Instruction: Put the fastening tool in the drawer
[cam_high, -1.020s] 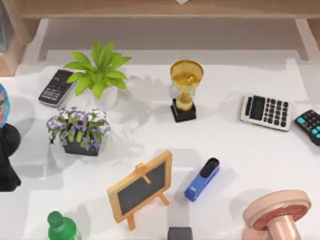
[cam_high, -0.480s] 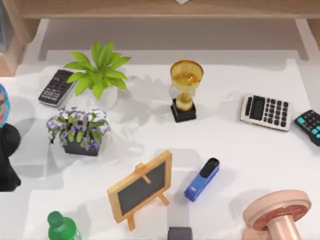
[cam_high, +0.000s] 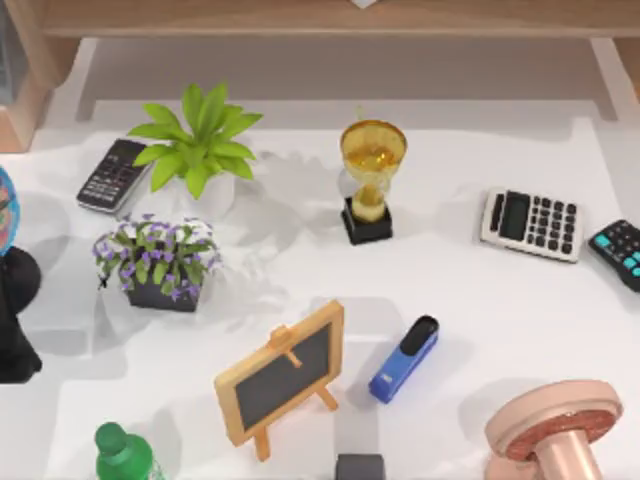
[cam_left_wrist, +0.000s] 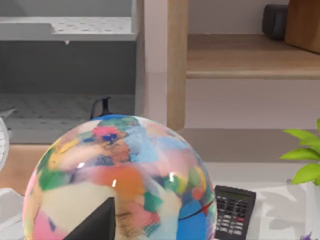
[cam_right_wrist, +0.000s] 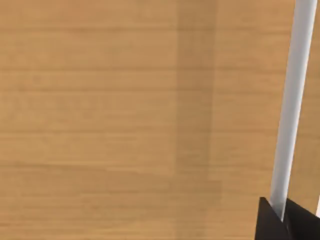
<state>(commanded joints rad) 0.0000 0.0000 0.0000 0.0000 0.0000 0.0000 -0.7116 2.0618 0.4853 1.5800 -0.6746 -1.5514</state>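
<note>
Lying flat on the white table (cam_high: 520, 320), blue stapler (cam_high: 404, 359) — black top arm, elongated — claw states: cannot tell.

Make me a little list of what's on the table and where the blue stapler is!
stapler: blue stapler, lying flat near the front, untouched
beside it: small chalkboard easel, to its left
middle back: gold trophy
right side: grey calculator
left side: purple flower pot, green plant, dark calculator
front left: green bottle
</note>
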